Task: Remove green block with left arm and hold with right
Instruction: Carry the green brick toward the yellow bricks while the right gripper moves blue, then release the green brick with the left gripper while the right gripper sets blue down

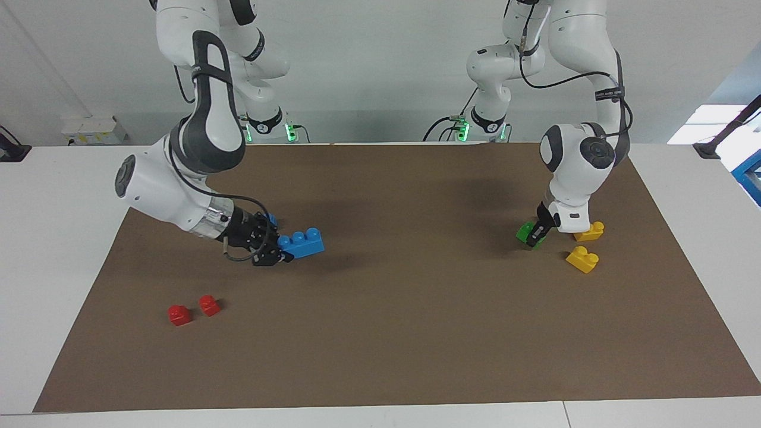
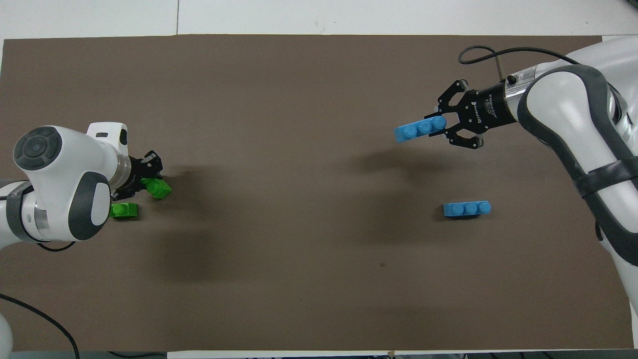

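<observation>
My left gripper [image 1: 538,230] [image 2: 145,175] is down at the mat near the left arm's end, shut on a green block [image 1: 524,231] [image 2: 160,189] that sits tilted in its fingers. A second green block [image 2: 124,210] lies beside it, nearer to the robots; the left hand hides it in the facing view. My right gripper [image 1: 278,249] [image 2: 445,124] is over the mat toward the right arm's end, shut on the end of a blue three-stud brick [image 1: 304,242] [image 2: 418,130] held above the mat.
Another blue three-stud brick [image 2: 467,208] lies on the brown mat [image 1: 380,333] nearer to the robots than the right hand. Two yellow bricks [image 1: 589,231] [image 1: 582,258] lie beside the left gripper. Two red bricks [image 1: 179,314] [image 1: 208,305] lie farther from the robots, toward the right arm's end.
</observation>
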{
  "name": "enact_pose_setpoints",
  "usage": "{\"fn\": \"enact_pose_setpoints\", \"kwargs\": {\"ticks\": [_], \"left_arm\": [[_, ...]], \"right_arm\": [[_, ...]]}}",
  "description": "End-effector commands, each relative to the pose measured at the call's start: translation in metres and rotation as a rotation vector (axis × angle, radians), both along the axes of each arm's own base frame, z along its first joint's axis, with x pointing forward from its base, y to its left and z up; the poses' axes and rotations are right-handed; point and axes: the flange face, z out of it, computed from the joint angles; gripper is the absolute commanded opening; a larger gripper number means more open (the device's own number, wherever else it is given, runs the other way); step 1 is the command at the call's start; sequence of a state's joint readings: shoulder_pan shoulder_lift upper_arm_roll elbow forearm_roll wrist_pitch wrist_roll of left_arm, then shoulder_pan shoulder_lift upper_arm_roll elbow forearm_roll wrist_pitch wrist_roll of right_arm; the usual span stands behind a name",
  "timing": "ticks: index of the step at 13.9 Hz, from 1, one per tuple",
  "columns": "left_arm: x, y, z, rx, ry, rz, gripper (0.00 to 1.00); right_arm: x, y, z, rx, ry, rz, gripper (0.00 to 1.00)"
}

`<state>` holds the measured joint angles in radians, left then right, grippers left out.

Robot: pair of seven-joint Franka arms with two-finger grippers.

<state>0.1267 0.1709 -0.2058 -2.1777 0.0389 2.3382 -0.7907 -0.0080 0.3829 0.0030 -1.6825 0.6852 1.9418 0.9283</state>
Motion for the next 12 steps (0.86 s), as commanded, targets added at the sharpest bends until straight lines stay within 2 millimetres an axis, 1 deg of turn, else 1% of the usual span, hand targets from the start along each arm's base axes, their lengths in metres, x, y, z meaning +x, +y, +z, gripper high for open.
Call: {"fn": "enact_pose_setpoints", "kwargs": {"ticks": [1, 2, 3, 5, 6, 8, 9, 11, 12], "left_arm": [[0.001, 0.001, -0.011, -0.019, -0.014, -0.012, 0.00], [0.002, 0.002, -0.011, -0.020, -0.020, -0.008, 0.00], [0.002, 0.003, -0.012, -0.019, -0.017, -0.005, 0.00], [0.002, 0.004, -0.012, -0.019, -0.019, -0.001, 0.00], [0.002, 0.004, -0.012, -0.019, -0.019, -0.002, 0.00], [0.003, 0.007, -0.011, -0.019, -0.019, 0.010, 0.00], [0.002, 0.006, -0.012, -0.019, -0.014, 0.018, 0.00], [0.002, 0.007, -0.012, -0.019, -0.015, 0.111, 0.00], [0.003, 0.007, -0.011, -0.019, -0.018, 0.128, 0.00]], "right_arm": [[0.008, -0.041, -0.038, -0.015, -0.013, 0.079, 0.00], [0.005, -0.054, -0.046, -0.030, -0.005, 0.083, 0.00], [0.003, -0.060, -0.051, -0.032, 0.004, 0.083, 0.00], [-0.007, -0.072, -0.066, -0.026, 0.029, 0.078, 0.00], [-0.010, -0.078, -0.070, -0.025, 0.026, 0.086, 0.00], [-0.013, -0.098, -0.076, -0.025, 0.016, 0.076, 0.00], [-0.016, -0.102, -0.085, -0.025, 0.021, 0.080, 0.00], [-0.025, -0.114, -0.101, -0.036, 0.030, 0.049, 0.00], [-0.028, -0.115, -0.105, -0.044, 0.029, 0.040, 0.00]]}}
